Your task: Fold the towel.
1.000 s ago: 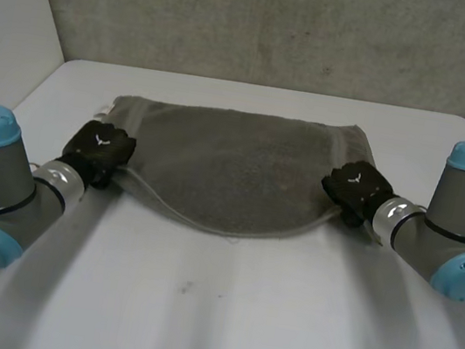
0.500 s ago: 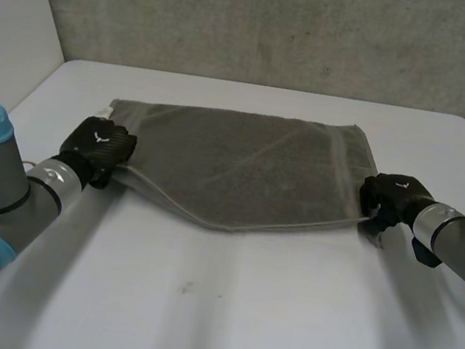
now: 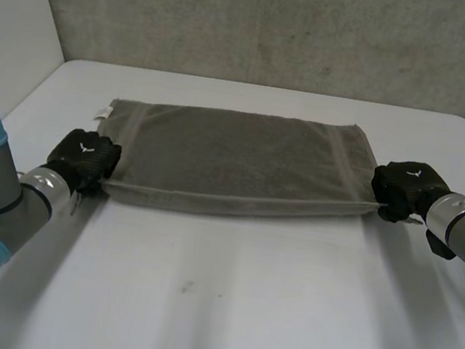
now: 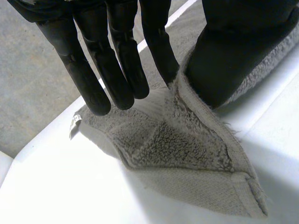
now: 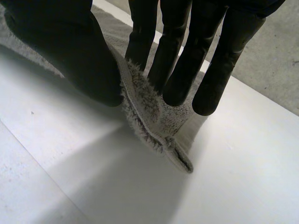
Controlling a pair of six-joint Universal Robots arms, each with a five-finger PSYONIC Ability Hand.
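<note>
The grey towel (image 3: 234,162) lies spread out in a single layer on the far half of the white table (image 3: 219,314). A small white label (image 3: 101,111) at its far left corner carries no writing that can be read. The left hand (image 3: 84,160) pinches the towel's near left corner between thumb and straight fingers (image 4: 117,65), and the right hand (image 3: 405,189) pinches the near right corner likewise.

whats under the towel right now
The white table shows all around it. The towel is a single layer, so only the table lies under it. The table surface beneath the cloth is covered.
</note>
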